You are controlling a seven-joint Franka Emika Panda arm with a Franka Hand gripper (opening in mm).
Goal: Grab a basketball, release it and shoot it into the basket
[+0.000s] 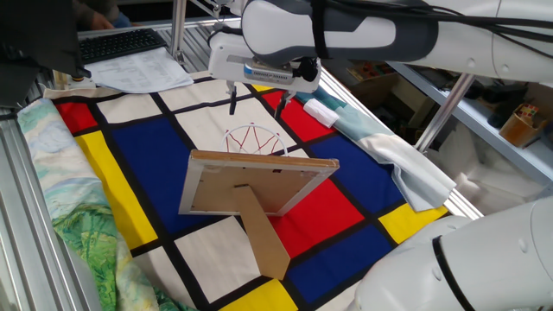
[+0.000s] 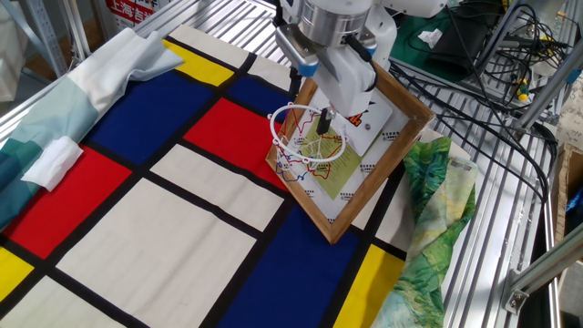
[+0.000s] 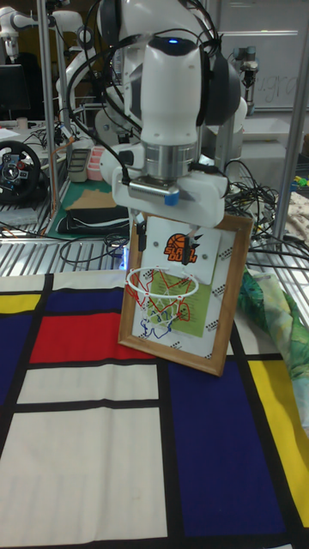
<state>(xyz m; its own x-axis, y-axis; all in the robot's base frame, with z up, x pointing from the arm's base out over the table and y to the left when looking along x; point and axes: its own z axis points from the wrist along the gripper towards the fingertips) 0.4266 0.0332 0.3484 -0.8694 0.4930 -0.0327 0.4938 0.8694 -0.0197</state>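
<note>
We are in a robotics lab. Aluminium framing (image 2: pixel 510 219) edges the table, cables (image 2: pixel 492 41) tangle at two o'clock, and at eleven o'clock of the tall view stand a second white robot arm (image 3: pixel 10 21) and a steering-wheel controller (image 3: pixel 19 171). A keyboard (image 1: pixel 121 41) and papers (image 1: pixel 138 69) lie at eleven.

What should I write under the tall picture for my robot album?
Robot gripper hangs open above the white hoop of the basket; no ball in sight.
</note>
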